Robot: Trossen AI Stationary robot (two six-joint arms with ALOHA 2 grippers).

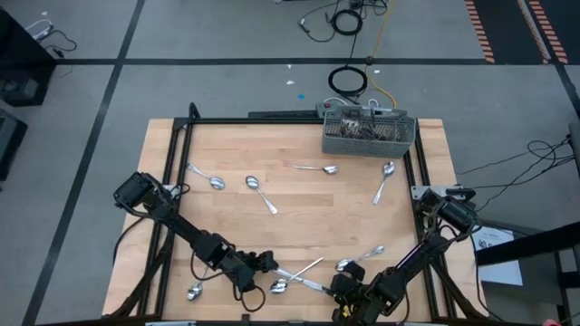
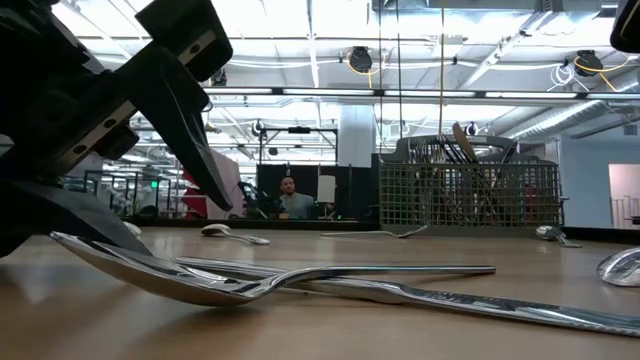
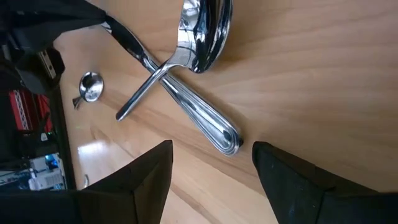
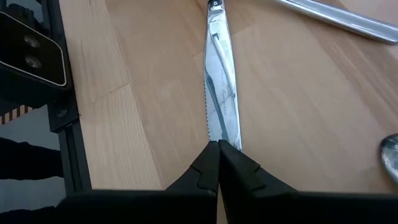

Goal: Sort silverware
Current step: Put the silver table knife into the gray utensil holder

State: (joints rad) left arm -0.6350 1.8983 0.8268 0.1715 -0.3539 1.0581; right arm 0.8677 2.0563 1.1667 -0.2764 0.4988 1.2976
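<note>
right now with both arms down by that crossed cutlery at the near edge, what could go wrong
1. The spoon lies crossed over another piece; the open left gripper, if it closes on that handle, may drag both.
2. The shut right gripper sits on the knife blade tip, a thin hold that could slip.
3. Both grippers work close together at the near edge, so the arms could collide.

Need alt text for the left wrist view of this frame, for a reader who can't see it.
The left gripper hangs open above the wooden table, its two dark fingers either side of a knife whose handle points toward them. A second utensil's handle crosses it at the neck, and a spoon lies farther off.
</note>
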